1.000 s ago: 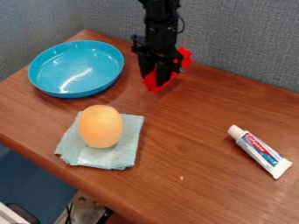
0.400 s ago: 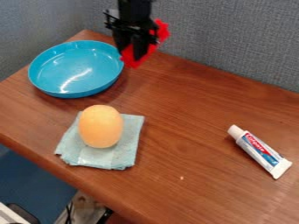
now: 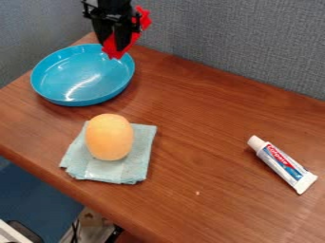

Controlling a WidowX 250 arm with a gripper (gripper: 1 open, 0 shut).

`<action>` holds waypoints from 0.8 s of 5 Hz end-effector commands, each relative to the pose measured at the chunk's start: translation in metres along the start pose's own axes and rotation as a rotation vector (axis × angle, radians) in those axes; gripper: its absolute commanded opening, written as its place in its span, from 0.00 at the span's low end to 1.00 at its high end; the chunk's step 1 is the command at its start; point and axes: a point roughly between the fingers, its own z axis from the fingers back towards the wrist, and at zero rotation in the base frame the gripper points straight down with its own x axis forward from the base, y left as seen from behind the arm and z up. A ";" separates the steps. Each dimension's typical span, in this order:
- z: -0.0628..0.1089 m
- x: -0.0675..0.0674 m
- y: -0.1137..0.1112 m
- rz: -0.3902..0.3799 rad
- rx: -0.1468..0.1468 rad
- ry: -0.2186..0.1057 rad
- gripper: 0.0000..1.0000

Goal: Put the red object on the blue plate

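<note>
Spanning nearly the whole view, the brown wooden table (image 3: 216, 104) carries everything here, with a grey wall behind it. At its far left corner sits the blue plate (image 3: 79, 78), a round, shallow cyan dish with a raised rim. Nearer the front edge lies a pale blue-green square cloth (image 3: 117, 157), and an orange egg-shaped object (image 3: 108, 137) rests on top of it. Well apart from these, toward the right edge, a white toothpaste tube (image 3: 280, 162) with red and blue print lies flat on the wood. Above the plate's far right rim hangs the dark claw (image 3: 116, 43), pointing down and closed on the red object (image 3: 124, 38), a bright red block held clear of the table and hanging just over the plate's edge.
</note>
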 end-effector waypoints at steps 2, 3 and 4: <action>-0.007 0.008 0.019 0.009 0.057 -0.020 0.00; -0.017 0.009 0.023 0.006 0.070 -0.010 0.00; -0.018 0.009 0.023 0.009 0.073 -0.012 0.00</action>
